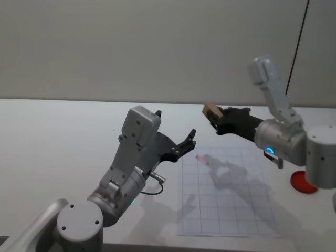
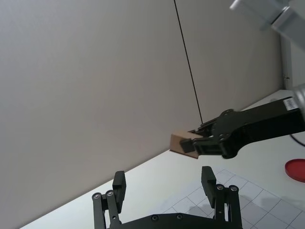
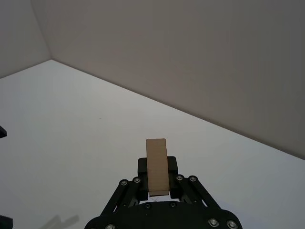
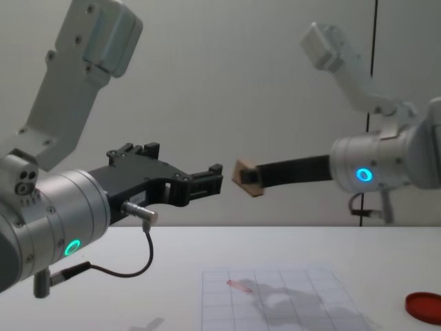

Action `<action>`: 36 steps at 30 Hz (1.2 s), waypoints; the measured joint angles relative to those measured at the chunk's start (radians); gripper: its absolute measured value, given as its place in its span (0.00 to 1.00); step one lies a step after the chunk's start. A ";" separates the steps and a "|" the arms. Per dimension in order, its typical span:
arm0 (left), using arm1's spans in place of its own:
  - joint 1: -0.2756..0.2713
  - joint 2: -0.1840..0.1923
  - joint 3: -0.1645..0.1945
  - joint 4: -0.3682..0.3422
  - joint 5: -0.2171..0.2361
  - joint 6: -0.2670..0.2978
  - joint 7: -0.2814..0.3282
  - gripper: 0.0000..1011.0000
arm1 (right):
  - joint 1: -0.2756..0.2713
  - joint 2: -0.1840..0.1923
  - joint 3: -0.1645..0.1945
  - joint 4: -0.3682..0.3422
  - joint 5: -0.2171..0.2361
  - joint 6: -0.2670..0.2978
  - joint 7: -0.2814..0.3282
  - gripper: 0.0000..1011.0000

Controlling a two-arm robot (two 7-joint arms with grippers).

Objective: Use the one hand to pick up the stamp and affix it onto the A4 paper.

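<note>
step: stamp (image 1: 211, 110) held aloft, right gripper (image 1: 216, 118) jaws pinching it | left gripper (image 1: 187, 142) jaws spread, idle | next: carry stamp away

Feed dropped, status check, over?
Right hand shut on stamp, raised above A4 paper. Left hand open, raised nearby. Red mark on paper.

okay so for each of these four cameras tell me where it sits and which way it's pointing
Head view: high on the robot, looking down at the table; both arms, A4 paper, red disc.
Chest view: lower, looking across the table; left end effector open, right end effector holding the stamp in the air.
Left wrist view: on the left arm, facing the wall; its own fingers, the right end effector beyond.
Right wrist view: on the right arm, facing the table's far edge; the clamped stamp.
All four share the stamp.
</note>
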 joint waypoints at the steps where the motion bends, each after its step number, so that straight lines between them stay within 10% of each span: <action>1: 0.000 0.000 0.000 0.000 0.000 0.000 0.000 0.99 | -0.018 0.010 0.004 -0.034 0.009 0.016 -0.022 0.21; 19: 0.000 0.000 0.000 0.000 0.000 0.000 0.000 0.99 | -0.278 0.152 0.067 -0.480 0.164 0.190 -0.358 0.21; 36: 0.000 0.000 0.000 0.000 0.000 0.000 0.000 0.99 | -0.411 0.270 0.159 -0.657 0.297 0.216 -0.492 0.21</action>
